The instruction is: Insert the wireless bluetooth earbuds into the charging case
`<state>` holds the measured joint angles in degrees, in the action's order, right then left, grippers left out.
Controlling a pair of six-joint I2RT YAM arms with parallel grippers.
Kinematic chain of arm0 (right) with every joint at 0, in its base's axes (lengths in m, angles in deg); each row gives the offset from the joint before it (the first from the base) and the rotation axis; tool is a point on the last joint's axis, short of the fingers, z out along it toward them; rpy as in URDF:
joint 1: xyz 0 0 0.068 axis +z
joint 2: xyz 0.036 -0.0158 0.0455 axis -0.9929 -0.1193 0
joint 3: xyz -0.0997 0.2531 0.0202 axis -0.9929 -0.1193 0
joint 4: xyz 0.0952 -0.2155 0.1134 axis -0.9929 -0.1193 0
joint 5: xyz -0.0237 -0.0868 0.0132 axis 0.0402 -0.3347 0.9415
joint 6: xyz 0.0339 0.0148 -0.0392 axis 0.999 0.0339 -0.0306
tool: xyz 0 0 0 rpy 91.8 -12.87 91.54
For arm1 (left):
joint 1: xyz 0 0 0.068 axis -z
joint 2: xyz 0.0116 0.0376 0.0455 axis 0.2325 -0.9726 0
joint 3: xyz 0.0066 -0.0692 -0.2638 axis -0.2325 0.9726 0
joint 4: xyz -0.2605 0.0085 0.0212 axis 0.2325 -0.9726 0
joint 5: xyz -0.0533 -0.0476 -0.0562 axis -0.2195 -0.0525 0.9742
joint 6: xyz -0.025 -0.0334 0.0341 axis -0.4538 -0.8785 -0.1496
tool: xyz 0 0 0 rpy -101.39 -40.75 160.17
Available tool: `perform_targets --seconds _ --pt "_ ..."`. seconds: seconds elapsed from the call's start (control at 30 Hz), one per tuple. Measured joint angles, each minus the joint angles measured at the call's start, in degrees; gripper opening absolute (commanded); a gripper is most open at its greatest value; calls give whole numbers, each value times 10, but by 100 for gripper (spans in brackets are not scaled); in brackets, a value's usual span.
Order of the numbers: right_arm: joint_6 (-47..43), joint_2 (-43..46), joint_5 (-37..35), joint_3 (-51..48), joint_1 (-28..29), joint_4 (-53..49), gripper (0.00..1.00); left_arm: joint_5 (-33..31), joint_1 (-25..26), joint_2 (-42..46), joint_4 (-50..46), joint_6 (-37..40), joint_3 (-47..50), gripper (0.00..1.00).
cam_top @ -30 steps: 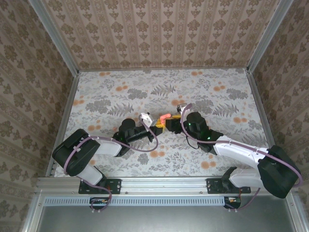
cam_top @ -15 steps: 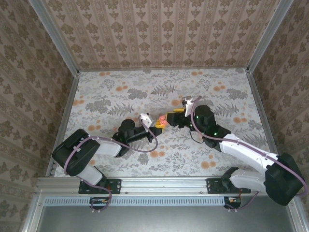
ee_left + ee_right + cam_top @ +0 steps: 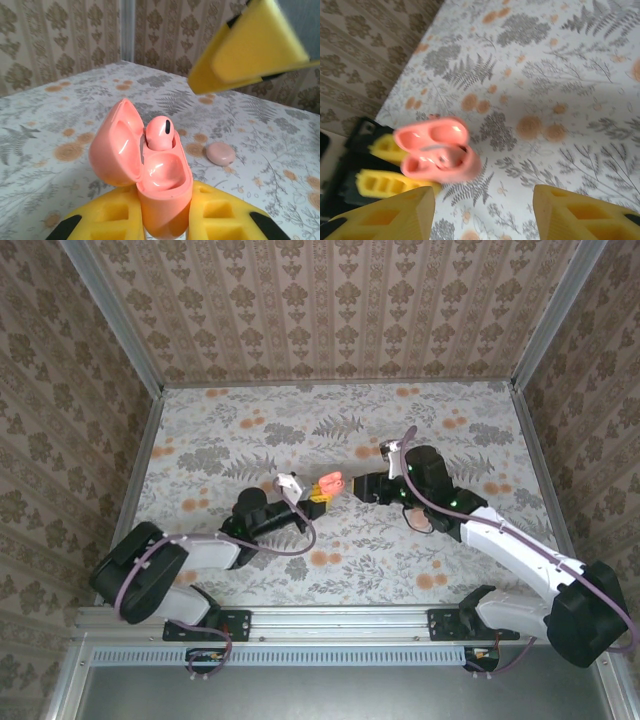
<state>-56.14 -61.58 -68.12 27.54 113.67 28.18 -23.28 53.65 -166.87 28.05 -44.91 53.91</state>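
Right gripper [image 3: 368, 484] backed off to 3 o'clock, spread, empty; left gripper [image 3: 165, 220] pinches open charging case [image 3: 162, 182]: one earbud [image 3: 160, 134] seated, one left

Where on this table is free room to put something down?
Free: the table strip along the back wall, and its right side beyond the right arm. Crowded: the middle, where left gripper, charging case and right gripper gather.

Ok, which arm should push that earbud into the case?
Likely right: the right gripper is open and empty beside the charging case; the left gripper is shut on it, earbud sticking up inside.
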Motion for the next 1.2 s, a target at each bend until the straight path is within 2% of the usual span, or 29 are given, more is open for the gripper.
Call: perform_targets --seconds 0.27,0.4,0.53,0.73,0.83,1.0,1.2 --pt "2 -68 -41 85 20 -89 55 -66 -57 196 -246 9 -16 13" --pt "4 -139 -57 128 51 -104 54 -98 -119 272 -367 8 -30 13" --pt "4 -221 -64 179 85 -104 54 -110 -205 304 -450 -15 -39 14" --pt "24 -348 -72 282 132 -90 54 -85 -358 305 -510 -89 -25 15" --pt "37 -410 -75 343 153 -84 55 -75 -407 305 -520 -119 -11 15" --pt "52 -513 -77 448 184 -65 54 -72 -450 309 -521 -158 15 15" --pt "61 -632 -75 567 206 -51 50 -77 -467 329 -527 -178 25 15"
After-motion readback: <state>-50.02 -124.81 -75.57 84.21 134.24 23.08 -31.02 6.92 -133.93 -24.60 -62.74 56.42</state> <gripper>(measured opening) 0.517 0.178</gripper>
